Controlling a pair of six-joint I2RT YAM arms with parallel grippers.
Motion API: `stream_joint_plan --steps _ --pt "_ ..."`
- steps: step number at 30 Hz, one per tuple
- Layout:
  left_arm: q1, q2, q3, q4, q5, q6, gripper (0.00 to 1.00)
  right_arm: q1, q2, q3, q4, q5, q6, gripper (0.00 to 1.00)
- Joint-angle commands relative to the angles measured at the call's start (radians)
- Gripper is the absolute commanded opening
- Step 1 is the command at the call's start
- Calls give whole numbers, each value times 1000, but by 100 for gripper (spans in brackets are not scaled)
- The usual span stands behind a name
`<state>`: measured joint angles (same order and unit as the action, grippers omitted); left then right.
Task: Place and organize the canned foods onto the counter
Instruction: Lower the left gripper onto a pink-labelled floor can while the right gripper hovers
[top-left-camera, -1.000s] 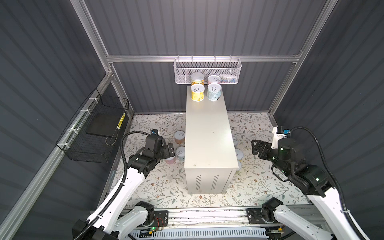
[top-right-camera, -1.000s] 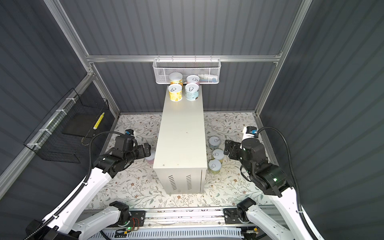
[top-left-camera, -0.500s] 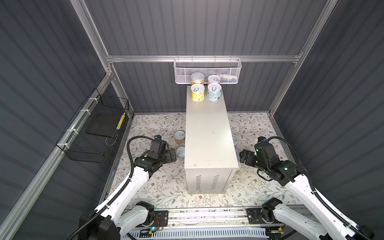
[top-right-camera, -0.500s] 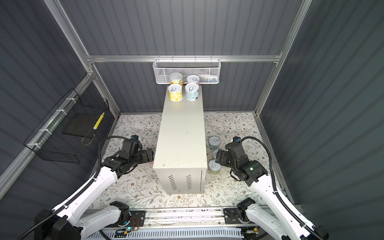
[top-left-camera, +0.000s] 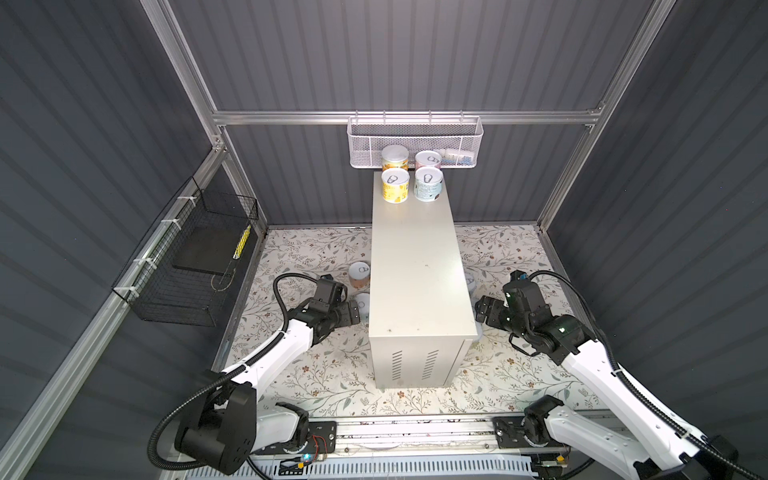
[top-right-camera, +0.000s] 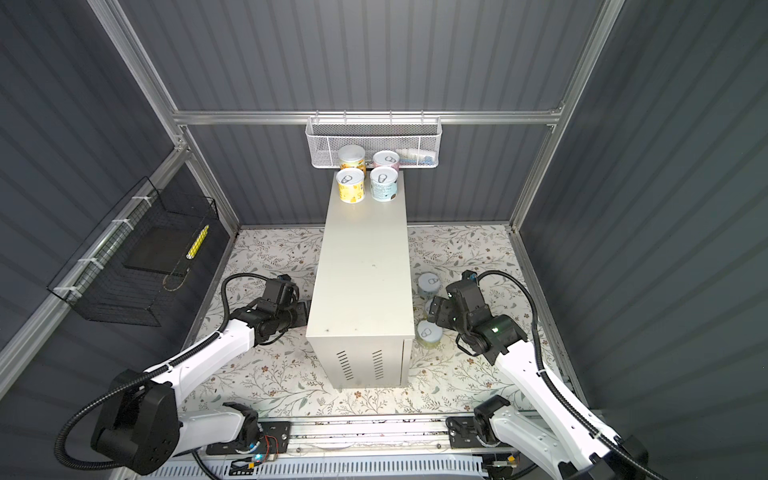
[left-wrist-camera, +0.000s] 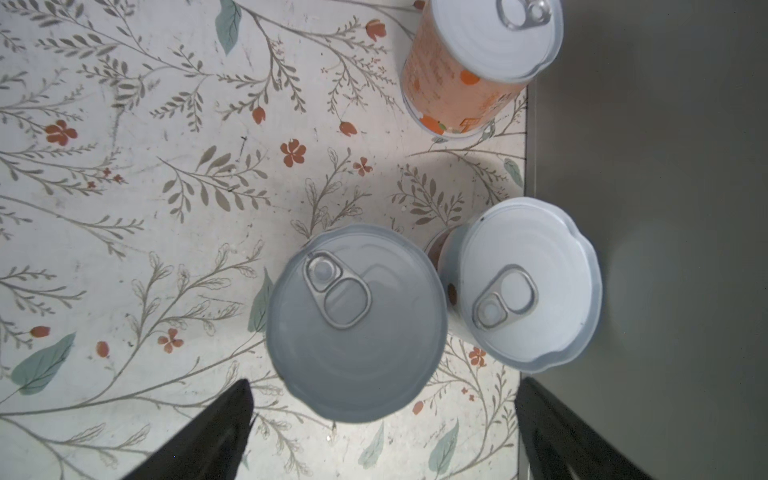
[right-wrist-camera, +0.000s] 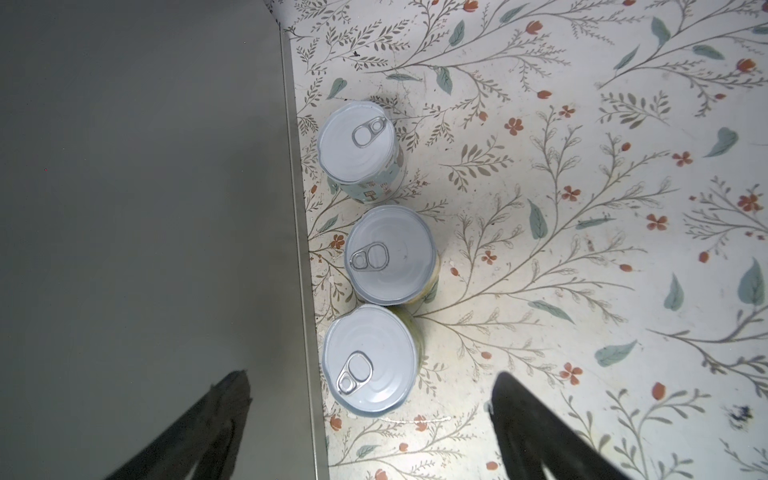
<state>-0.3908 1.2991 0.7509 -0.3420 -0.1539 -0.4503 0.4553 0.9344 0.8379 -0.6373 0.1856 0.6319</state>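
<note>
Floral floor (top-left-camera: 316, 374) surrounds the surface (top-left-camera: 419, 270), four cans (top-left-camera: 395, 185) at its far end, in both top views. Left wrist: left end effector (left-wrist-camera: 384, 384) spread over one can (left-wrist-camera: 357, 332). Right wrist: right end effector (right-wrist-camera: 370, 378) spread, three cans (right-wrist-camera: 390, 253) alongside the surface.

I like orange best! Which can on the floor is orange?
The orange can standing apart beside the counter, farthest from the left claw. The two cans nearer it show mostly lids.

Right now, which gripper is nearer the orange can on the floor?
Left. The left gripper hovers close by the orange can; the right gripper is across the counter from it.
</note>
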Motion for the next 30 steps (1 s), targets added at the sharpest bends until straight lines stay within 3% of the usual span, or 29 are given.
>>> stream_joint_plan --steps 1,30 --pt "9 28 36 12 -6 -17 99 -10 11 23 24 -14 -2 92" --pt "37 163 35 85 -41 -64 95 -42 30 -16 58 -38 11 92"
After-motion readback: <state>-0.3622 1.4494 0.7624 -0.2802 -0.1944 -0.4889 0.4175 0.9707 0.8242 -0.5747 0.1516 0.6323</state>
